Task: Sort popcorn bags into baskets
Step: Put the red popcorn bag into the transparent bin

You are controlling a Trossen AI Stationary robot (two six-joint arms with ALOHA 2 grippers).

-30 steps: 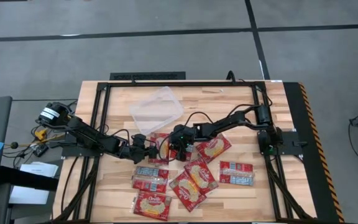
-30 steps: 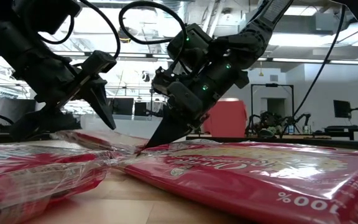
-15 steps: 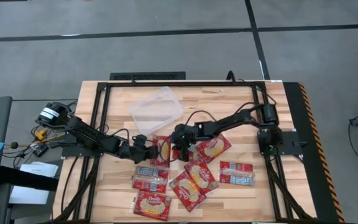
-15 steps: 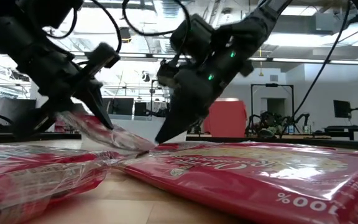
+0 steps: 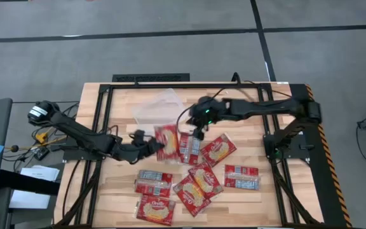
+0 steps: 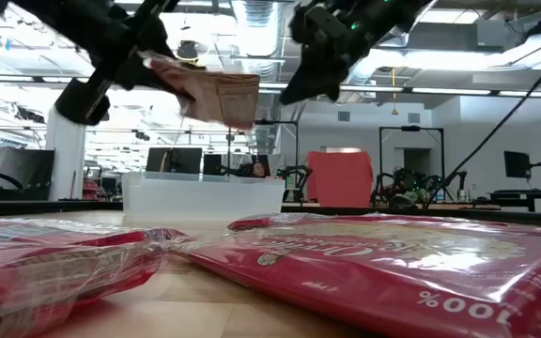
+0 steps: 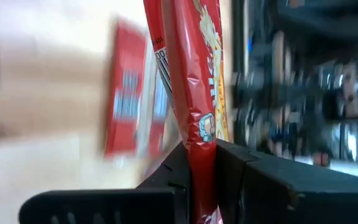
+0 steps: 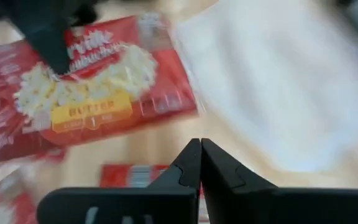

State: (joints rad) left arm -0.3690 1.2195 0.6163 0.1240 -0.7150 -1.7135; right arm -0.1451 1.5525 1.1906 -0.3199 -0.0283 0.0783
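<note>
My left gripper (image 5: 152, 141) is shut on a red popcorn bag (image 5: 168, 141) and holds it in the air, near the basket. The bag also shows in the low view (image 6: 216, 94) and, picture side up, in the right wrist view (image 8: 92, 93). The basket (image 5: 159, 107) is a clear shallow tray on the far left of the table (image 6: 203, 197). My right gripper (image 5: 199, 131) hangs shut and empty just right of the held bag (image 8: 200, 149). Several more popcorn bags (image 5: 196, 181) lie flat on the table. My left gripper pinches the bag's left edge (image 7: 199, 134) between its two fingers (image 7: 235, 168). The fingers come roughly level from the table's left. The bag is lifted clear of the table and sticks out to the right of the fingers, tilted, picture side up.
Loose bags lie in a cluster at mid-table and toward the near edge (image 5: 218, 149) (image 5: 242, 176) (image 5: 152, 182) (image 5: 154, 210). A black frame (image 5: 170, 84) runs round the table top. Two bags fill the low view's foreground (image 6: 393, 263).
My left gripper has taken hold of a bag's edge and raised it from the table until it hangs clear, high above the other bags. My right gripper has drawn its tips off the bags, risen and moved toward the table's far right.
</note>
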